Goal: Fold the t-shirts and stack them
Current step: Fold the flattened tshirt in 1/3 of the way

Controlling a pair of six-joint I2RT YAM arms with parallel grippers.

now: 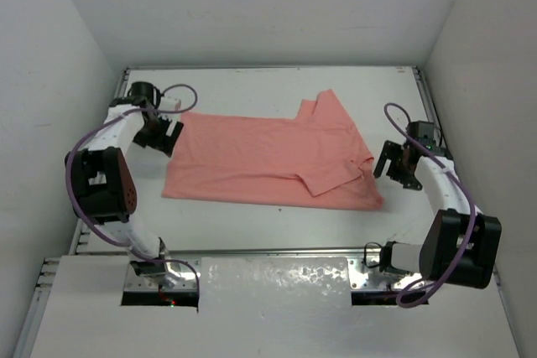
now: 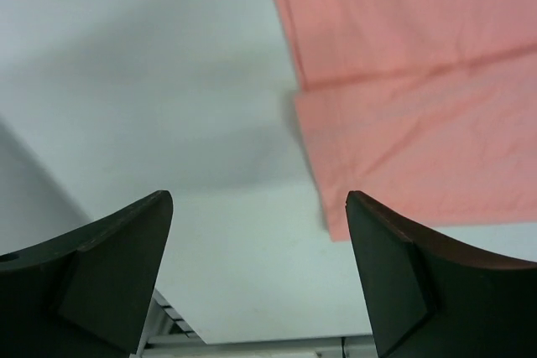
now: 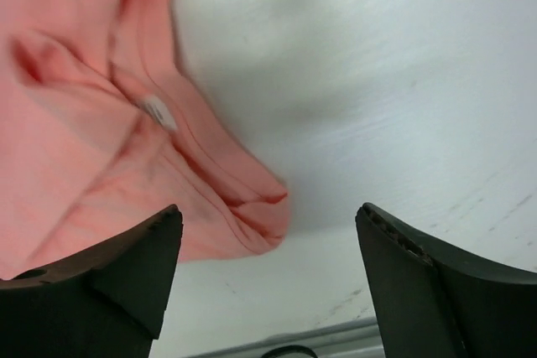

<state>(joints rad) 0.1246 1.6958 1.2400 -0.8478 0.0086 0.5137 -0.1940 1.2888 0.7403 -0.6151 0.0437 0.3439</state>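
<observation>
While the plain salmon-pink cloth t-shirt [image 1: 260,161] lies on the white table [image 1: 252,228], apparently folded lengthwise once, the left gripper [image 1: 166,140] at its nine o'clock and the right gripper [image 1: 393,167] at three o'clock gape empty; crosswise folds remain.

White bench [image 1: 252,228] with one salmon t-shirt [image 1: 260,157] on it
We see the t-shirt spread flat across the bench's middle, its length running left to right; one sleeve [image 1: 329,111] points toward the far edge, and the right end lies in rumpled folds.
</observation>
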